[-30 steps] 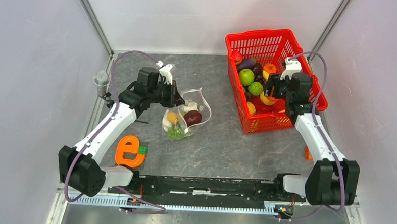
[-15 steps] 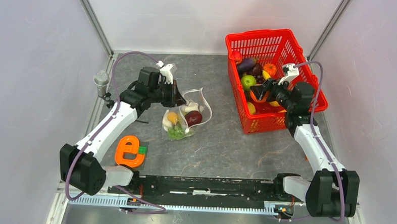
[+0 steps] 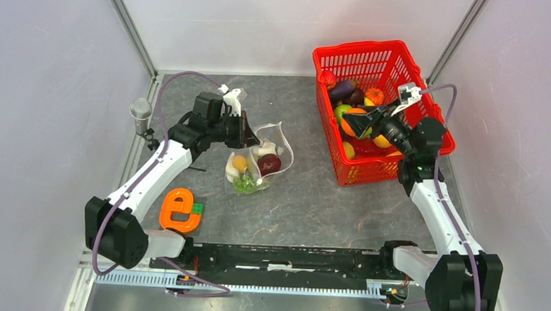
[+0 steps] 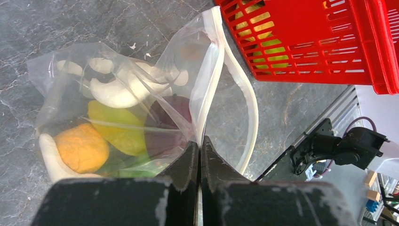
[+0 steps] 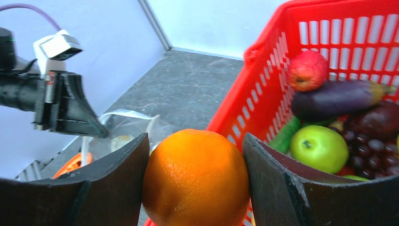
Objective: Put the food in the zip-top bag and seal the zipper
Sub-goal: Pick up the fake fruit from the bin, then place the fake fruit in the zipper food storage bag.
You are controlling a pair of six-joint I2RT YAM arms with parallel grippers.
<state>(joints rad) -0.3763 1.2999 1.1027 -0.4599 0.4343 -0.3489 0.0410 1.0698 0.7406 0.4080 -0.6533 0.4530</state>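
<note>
Nearest, on the desk, some food already inside the zip-top bag. Just beyond, clamped tight on the zipper at the bag's open mouth with the left gripper. Farther right, holding a round orange in the right gripper, jaws wide around it, above the red basket's left wall; other fruit inside.

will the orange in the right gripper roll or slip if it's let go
It probably rolls: the orange is round with no flat side. Its glossy skin may slip against the right gripper's smooth dark fingers. It looks rigid, showing no dent where squeezed.
</note>
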